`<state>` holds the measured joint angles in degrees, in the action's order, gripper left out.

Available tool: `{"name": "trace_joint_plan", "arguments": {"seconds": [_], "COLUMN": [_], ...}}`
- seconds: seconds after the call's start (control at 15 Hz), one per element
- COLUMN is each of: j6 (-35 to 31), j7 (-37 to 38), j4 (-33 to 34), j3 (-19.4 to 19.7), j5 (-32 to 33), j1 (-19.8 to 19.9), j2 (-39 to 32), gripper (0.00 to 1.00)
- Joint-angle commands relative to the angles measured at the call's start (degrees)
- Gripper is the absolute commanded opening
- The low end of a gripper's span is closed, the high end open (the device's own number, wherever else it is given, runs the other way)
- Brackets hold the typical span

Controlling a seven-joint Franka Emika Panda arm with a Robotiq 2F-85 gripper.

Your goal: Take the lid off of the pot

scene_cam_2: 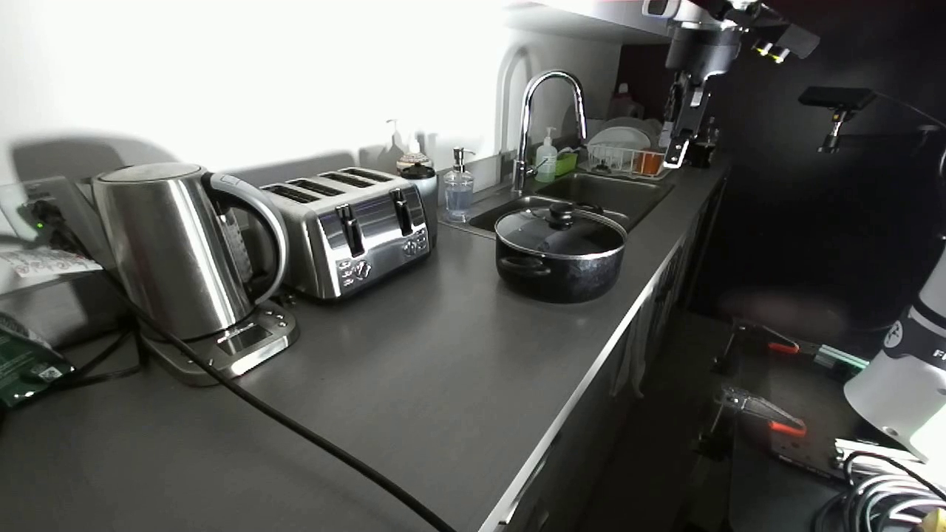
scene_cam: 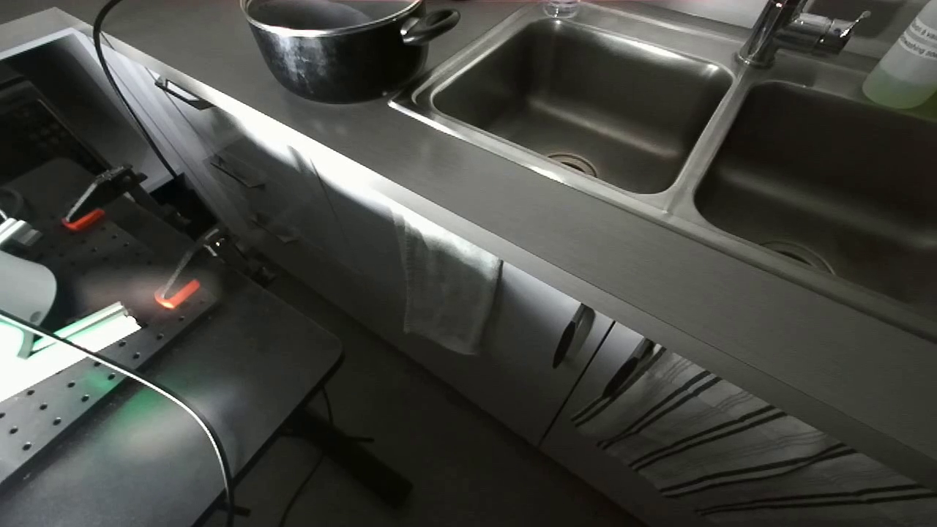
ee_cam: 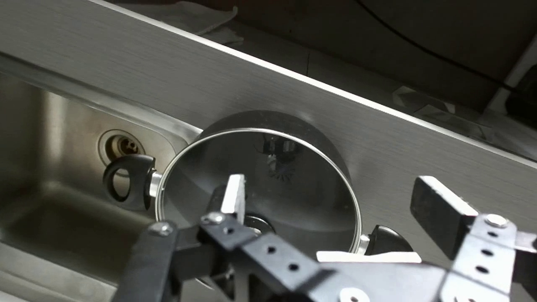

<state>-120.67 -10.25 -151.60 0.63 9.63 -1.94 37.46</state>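
The jaws stand wide apart, their flat black pads [ee_cam: 438, 220] holding nothing. Below them is the round dark grey metal pot [scene_cam_2: 562, 279], upright on the flat grey surface [scene_cam_2: 414, 369] just beside the steel sink basin [ee_cam: 63, 226]. Its clear glass lid [ee_cam: 302, 201], edged with a shiny rim, is still on, so I judge the step in hand to be lining up for the round black knob [scene_cam_2: 562, 212] at the lid's middle.

In the wrist view only part of the knob shows, close by the basin-side jaw rather than centred. The arm probably needs to shift toward the basin until the knob lies midway between the jaws, then descend straight, stopping short of the glass. The short black side handle [ee_cam: 386, 239] appears within the gap between the jaws, so dropping from here could catch it instead. Closing evenly on the knob's sides and lifting vertically should keep the lid level and the pot undragged.

As for pose, the black wrist [scene_cam_2: 702, 50] hangs from the top of an exterior view, the jaws aimed down at a slight lean, well above the lid and apparently touching nothing. The arm's white base [scene_cam_2: 887, 399] stands lower than the jaws.
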Motion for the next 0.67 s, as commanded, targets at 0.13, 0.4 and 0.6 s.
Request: {"name": "trace_joint_plan", "arguments": {"seconds": [0.13,0.4,0.6], "j6": [0.24,1.03,1.27], "j7": [-8.29,-13.72,-17.41], "j4": [8.41,14.11,18.63], "j3": [5.24,6.56,6.35], "j5": [-0.94,-1.47,-1.95], "j1": [0.08,0.21,0.46], "j2": [-13.55,-22.59,-29.07], "gripper": [1.00,1.00,1.00]}}
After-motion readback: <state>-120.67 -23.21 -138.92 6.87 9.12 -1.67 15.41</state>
